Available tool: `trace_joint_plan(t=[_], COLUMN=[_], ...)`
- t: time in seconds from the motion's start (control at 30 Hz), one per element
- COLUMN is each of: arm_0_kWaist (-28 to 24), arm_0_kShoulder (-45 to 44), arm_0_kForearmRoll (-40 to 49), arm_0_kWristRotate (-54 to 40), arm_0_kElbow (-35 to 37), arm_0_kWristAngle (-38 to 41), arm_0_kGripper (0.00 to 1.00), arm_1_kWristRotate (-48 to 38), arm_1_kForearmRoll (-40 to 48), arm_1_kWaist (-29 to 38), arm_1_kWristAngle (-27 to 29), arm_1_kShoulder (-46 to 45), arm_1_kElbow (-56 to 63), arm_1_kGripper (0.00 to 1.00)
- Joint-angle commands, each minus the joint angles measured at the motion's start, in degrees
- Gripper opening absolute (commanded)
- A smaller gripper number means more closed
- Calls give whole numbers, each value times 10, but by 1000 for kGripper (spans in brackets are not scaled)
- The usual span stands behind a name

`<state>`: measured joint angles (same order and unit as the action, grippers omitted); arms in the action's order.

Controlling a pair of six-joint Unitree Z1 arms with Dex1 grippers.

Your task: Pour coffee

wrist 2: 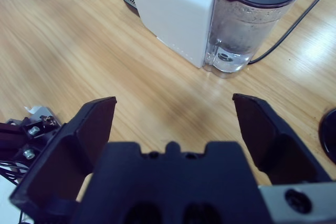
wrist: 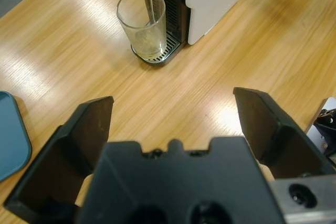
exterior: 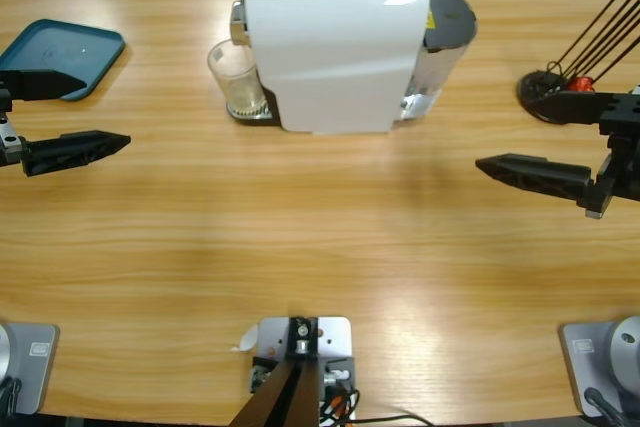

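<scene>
Wooden counter (exterior: 300, 247): glass (exterior: 236, 77) under white machine (exterior: 335, 47), coffee (wrist: 148, 50) shallow inside. Both grippers, left (exterior: 62, 117) and right (exterior: 545, 137), fingers spread, empty. Next: approach and grasp glass.

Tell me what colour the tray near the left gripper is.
The tray is dark teal blue, plain with no pattern. It shows best in the high view.

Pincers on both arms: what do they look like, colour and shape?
Both alike. The left pincer and right pincer are matte black, each with two flat, wedge-shaped jaws tapering to blunt tips. In the wrist views a blocky black body with round screw recesses sits between them, beside a silver-grey bracket.
</scene>
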<state>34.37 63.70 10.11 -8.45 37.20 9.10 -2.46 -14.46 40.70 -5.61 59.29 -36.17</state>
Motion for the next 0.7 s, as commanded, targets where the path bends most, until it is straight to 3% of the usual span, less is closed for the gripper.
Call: trace_joint_plan(t=[0.03,0.7], arm_0_kWaist=[1,0], arm_0_kShoulder=[-9,-7], arm_0_kForearmRoll=[-4,-4], arm_0_kWristRotate=[-6,-6], arm_0_kElbow=[-23,-27], arm_0_kWristAngle=[8,9], arm_0_kGripper=[1000,1000], arm_1_kWristRotate=[8,8], arm_1_kForearmRoll=[10,12], arm_1_kWaist=[5,5], arm_1_kWristAngle=[7,8], arm_1_kShoulder=[5,8], arm_1_kElbow=[25,27], arm_1_kGripper=[1000,1000])
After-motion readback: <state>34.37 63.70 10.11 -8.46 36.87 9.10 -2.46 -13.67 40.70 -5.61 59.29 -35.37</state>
